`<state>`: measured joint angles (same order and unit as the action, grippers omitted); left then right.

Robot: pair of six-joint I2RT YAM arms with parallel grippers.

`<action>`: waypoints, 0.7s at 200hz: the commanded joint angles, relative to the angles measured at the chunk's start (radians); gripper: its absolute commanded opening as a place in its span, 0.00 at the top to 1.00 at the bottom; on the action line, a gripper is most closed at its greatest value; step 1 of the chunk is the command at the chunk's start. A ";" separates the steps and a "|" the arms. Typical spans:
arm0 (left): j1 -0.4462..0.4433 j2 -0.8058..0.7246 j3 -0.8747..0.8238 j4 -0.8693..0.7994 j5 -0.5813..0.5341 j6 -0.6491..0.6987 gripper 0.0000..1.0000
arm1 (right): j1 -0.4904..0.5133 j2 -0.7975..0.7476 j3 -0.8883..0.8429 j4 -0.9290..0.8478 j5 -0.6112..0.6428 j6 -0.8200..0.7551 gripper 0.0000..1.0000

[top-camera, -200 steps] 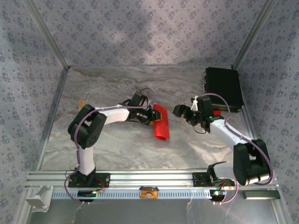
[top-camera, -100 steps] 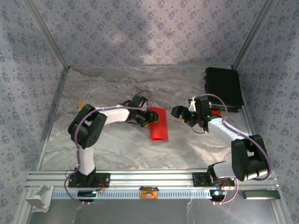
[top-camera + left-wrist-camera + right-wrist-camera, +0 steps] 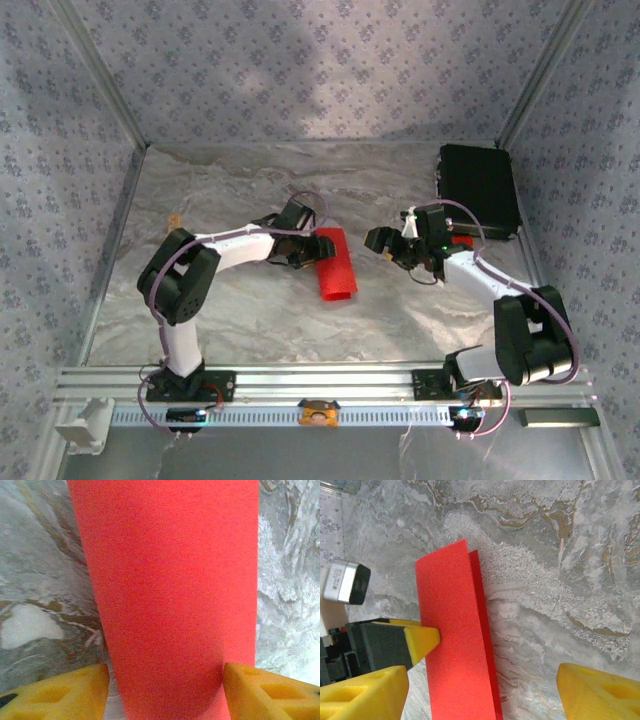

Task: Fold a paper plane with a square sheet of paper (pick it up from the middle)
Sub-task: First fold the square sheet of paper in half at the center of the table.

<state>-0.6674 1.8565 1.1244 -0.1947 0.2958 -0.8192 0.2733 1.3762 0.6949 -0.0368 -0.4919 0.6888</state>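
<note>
Mid-desk (image 3: 250, 310), the left end effector (image 3: 303, 252) reaches in from the left to the paper (image 3: 335, 265). The paper is a red folded strip lying flat, with its long side running near to far. In the left wrist view the yellow pads (image 3: 55, 692) stand spread, one at each side of the strip and close against its edges. The right end effector (image 3: 380, 240) hovers just right of the paper and apart from it, its fingers wide and gripping nothing. Its wrist view shows two layers in the fold, a darker one peeping out along one edge. A small red piece (image 3: 462, 242) sits by the right arm. A black box (image 3: 478, 190) lies at the far right.
</note>
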 commanded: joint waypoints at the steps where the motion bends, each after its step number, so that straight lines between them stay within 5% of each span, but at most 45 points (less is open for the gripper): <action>1: 0.008 -0.019 0.002 -0.033 -0.037 0.019 0.41 | 0.010 0.024 0.034 0.003 -0.033 -0.006 0.21; 140: 0.020 0.085 0.053 -0.145 -0.027 0.116 0.45 | 0.038 0.076 0.048 -0.007 -0.045 -0.020 0.20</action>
<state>-0.6544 1.8904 1.1519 -0.2653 0.2844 -0.7418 0.3038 1.4326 0.7116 -0.0330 -0.5201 0.6880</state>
